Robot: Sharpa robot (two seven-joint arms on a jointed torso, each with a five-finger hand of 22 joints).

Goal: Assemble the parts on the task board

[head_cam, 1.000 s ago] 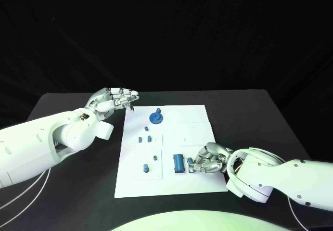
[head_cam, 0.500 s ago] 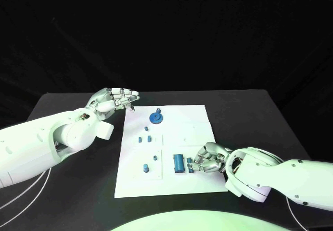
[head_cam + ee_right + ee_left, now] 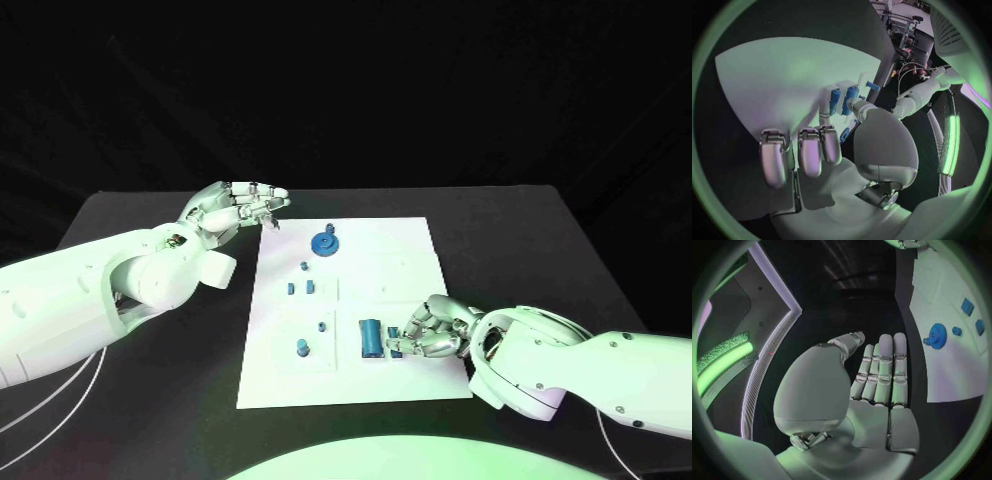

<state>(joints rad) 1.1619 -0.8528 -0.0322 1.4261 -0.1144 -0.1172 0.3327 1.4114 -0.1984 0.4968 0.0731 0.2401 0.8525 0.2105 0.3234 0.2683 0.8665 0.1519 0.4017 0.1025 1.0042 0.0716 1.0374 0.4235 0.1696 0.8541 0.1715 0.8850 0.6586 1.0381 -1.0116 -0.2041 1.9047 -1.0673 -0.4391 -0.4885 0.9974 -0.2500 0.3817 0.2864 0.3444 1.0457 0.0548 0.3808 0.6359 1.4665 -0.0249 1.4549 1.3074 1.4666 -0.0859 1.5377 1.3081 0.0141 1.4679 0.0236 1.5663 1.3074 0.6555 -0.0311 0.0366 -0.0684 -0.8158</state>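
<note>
In the head view, the white task board (image 3: 387,300) lies in the middle of the black table (image 3: 519,230). Small blue parts sit on the board. A round blue part (image 3: 326,243) is near the top of the board. A long blue part (image 3: 371,338) lies in the lower middle. A small blue peg (image 3: 303,348) stands to the left of it. The right hand (image 3: 430,332) is at the lower right of the board. Its fingers are curled in, just beside the long blue part. I cannot tell if it holds anything. The left hand (image 3: 235,207) is up at the upper left, off the board's corner, with its fingers nearly straight and nothing in them.

In the left wrist view, the left hand (image 3: 873,390) fills the middle, fingers straight and close together, holding nothing. The board (image 3: 954,365) shows on the right side, with the round blue part (image 3: 936,335) on it.

In the right wrist view, the right hand (image 3: 836,150) reaches over the board (image 3: 786,85). The long blue part (image 3: 851,94) sits near the middle, just past the thumb. A little blue piece (image 3: 845,134) shows between the thumb and the fingers, but the grip is not clear.
</note>
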